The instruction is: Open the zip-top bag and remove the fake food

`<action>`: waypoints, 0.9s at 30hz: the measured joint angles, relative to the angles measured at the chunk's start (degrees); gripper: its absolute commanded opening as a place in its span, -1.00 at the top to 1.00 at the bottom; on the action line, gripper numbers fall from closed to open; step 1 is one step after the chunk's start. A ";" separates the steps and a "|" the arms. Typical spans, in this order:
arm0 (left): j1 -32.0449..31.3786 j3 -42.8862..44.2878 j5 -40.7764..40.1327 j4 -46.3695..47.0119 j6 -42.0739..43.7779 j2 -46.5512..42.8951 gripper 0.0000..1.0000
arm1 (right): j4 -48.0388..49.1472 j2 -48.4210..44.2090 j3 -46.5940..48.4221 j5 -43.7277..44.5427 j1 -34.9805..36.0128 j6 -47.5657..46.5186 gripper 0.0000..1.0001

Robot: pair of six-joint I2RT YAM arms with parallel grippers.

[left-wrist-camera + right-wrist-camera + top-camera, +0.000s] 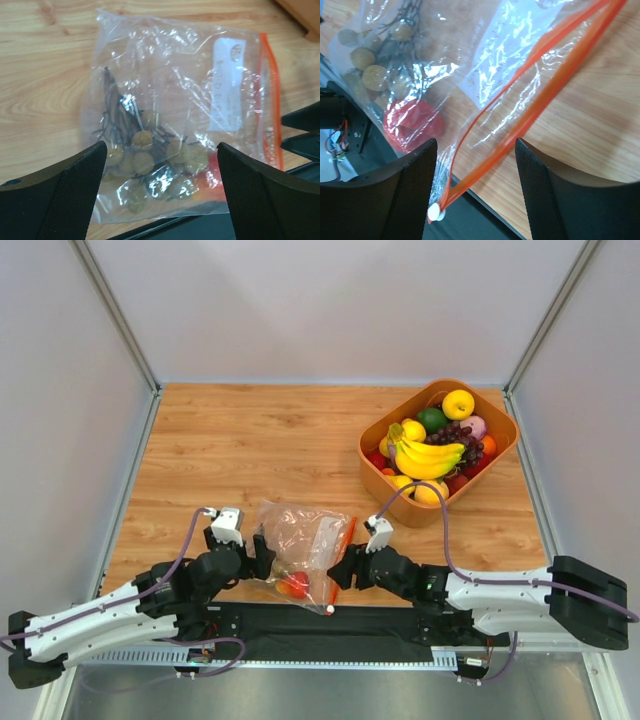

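The zip-top bag (300, 535) lies on the wooden table at the near edge, between my two grippers. It holds a cluster of tan-brown balls (142, 162) and a red fruit (412, 125). Its orange zip strip (540, 95) is parted along most of its length, with the white slider (436, 212) at the near end. My left gripper (262, 554) is open at the bag's left side, its jaws (162, 200) straddling the near corner. My right gripper (338, 568) is open, its jaws (475, 200) straddling the zip strip near the slider. A yellow banana bunch (428, 454) lies in the basket.
An orange basket (385, 495) at the back right holds the bananas, dark grapes, and round yellow, green and orange fruits. A black mat (300, 625) runs along the table's near edge under the bag's corner. Grey walls enclose the table.
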 measured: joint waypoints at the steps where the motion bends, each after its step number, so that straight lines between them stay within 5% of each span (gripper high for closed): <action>1: 0.00 0.02 -0.57 -1.22 -0.90 0.00 -0.98 | 0.52 0.00 0.02 -0.35 0.00 0.02 -0.28; 11: 0.00 -3.91 2.16 -3.76 -7.56 4.42 -0.90 | 6.51 9.97 4.70 -4.57 0.00 0.24 -0.12; 16: 0.00 -7.06 4.81 0.42 -8.70 5.49 -0.59 | 10.38 18.51 6.36 -7.10 0.07 1.70 0.67; 20: 0.00 -7.65 6.21 2.73 -8.79 6.19 -0.59 | 11.63 19.43 7.32 -8.20 0.44 1.92 0.99; 27: 0.02 -8.81 6.36 5.53 -8.85 6.54 -0.63 | 12.68 15.04 8.22 -9.70 0.66 2.12 0.99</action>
